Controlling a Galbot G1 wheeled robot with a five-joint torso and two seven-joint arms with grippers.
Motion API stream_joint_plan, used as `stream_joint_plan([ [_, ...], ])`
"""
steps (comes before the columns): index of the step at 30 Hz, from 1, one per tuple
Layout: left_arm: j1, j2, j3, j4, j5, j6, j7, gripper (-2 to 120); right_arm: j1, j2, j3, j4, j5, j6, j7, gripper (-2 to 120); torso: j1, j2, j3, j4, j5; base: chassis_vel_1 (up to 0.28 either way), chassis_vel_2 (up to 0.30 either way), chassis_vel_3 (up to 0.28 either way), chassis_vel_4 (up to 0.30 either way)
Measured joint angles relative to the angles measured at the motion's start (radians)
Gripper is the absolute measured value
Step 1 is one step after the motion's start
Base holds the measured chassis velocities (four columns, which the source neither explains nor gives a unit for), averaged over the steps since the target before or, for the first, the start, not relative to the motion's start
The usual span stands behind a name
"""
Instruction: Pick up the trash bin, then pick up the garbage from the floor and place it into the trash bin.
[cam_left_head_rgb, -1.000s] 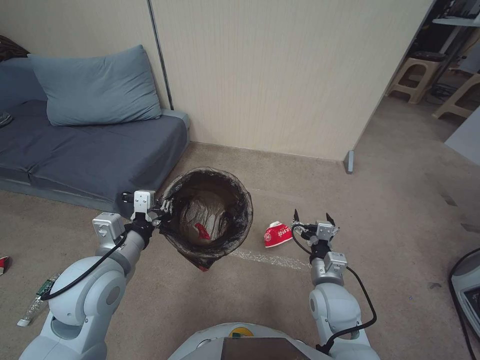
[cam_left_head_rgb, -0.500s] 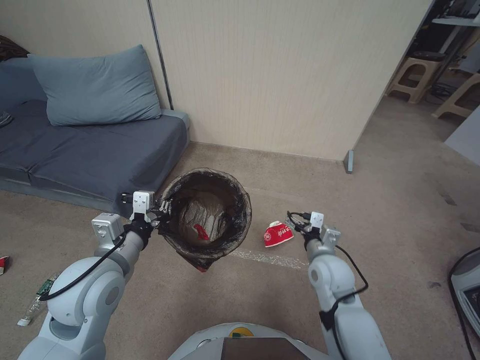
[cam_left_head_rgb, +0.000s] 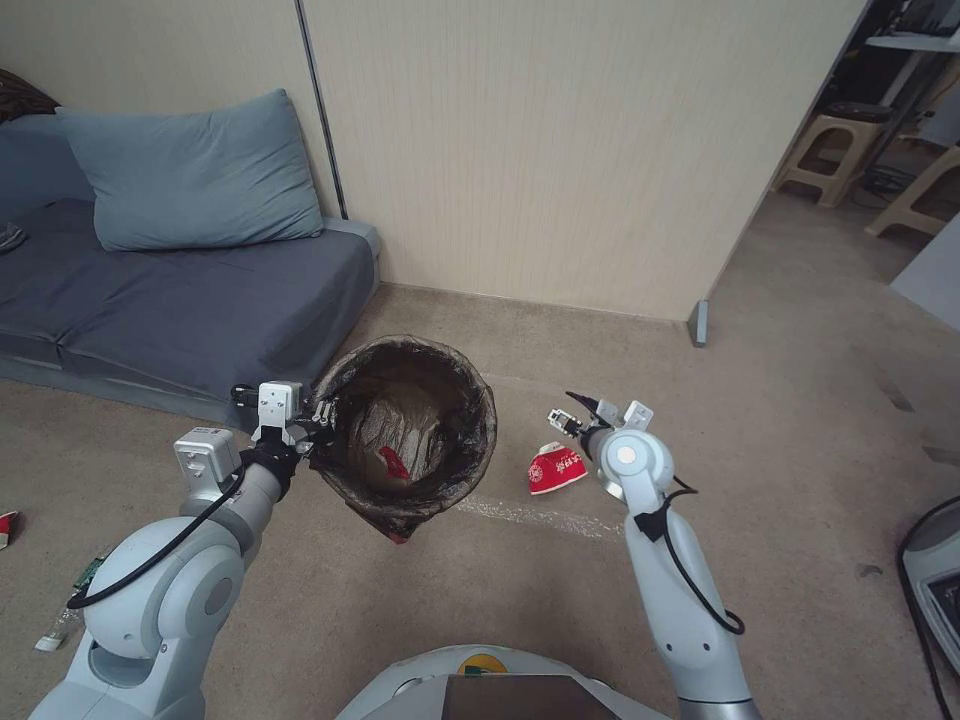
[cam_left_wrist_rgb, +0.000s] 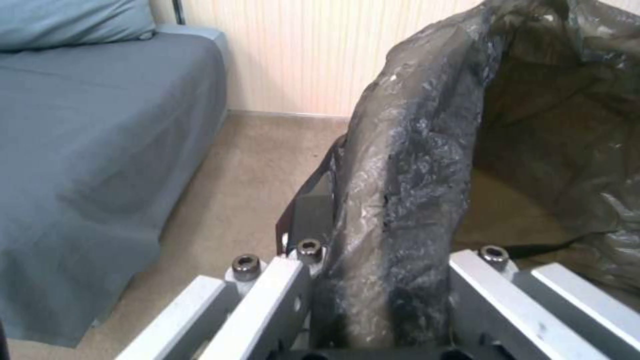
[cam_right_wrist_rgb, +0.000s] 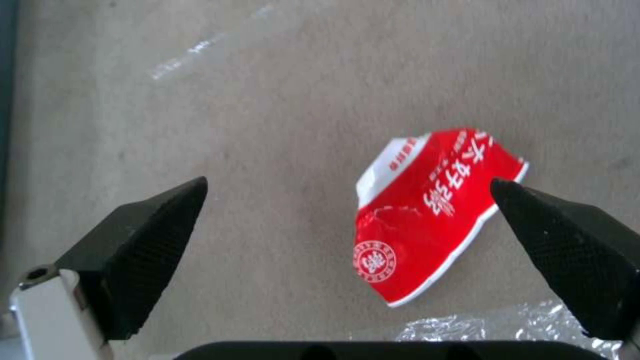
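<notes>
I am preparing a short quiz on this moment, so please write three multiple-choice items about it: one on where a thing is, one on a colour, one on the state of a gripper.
1. Where does the crushed cup lie?
A. on the floor, to the right of the trash bin
B. inside the bin
C. on the sofa

2. What colour is this cup?
A. blue and yellow
B. red and white
C. green

3. How is the right gripper?
A. shut on the cup
B. shut on the bin's rim
C. open above the cup

Answers:
1 A, the head view shows it on the carpet beside the bin.
2 B, the right wrist view shows red with a white edge.
3 C, both fingers stand apart, with the cup below. The left gripper holds the bin's rim.
</notes>
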Motion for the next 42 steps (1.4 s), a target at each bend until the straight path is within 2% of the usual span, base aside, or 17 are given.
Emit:
stream_joint_plan([
  [9, -0.002, 0.000, 0.005, 0.012, 0.004, 0.000, 0.013, 5, 0.044, 0.054, 0.039, -0.154, -0.035, 0.030, -0.018, 100, 0.000, 0.000, 0.000, 0.0001, 0.0000, 0.000, 0.000, 0.000, 0.000],
  [20, -0.003, -0.002, 0.011, 0.017, 0.011, 0.000, 0.021, 5, 0.120, 0.098, 0.071, -0.287, -0.061, 0.089, -0.058, 100, 0.000, 0.000, 0.000, 0.0002, -0.0001, 0.000, 0.000, 0.000, 0.000],
  [42, -0.001, -0.004, 0.015, 0.021, 0.020, 0.000, 0.036, 5, 0.204, 0.118, 0.134, -0.429, -0.079, 0.121, -0.097, 100, 0.000, 0.000, 0.000, 0.0002, 0.0001, 0.000, 0.000, 0.000, 0.000],
])
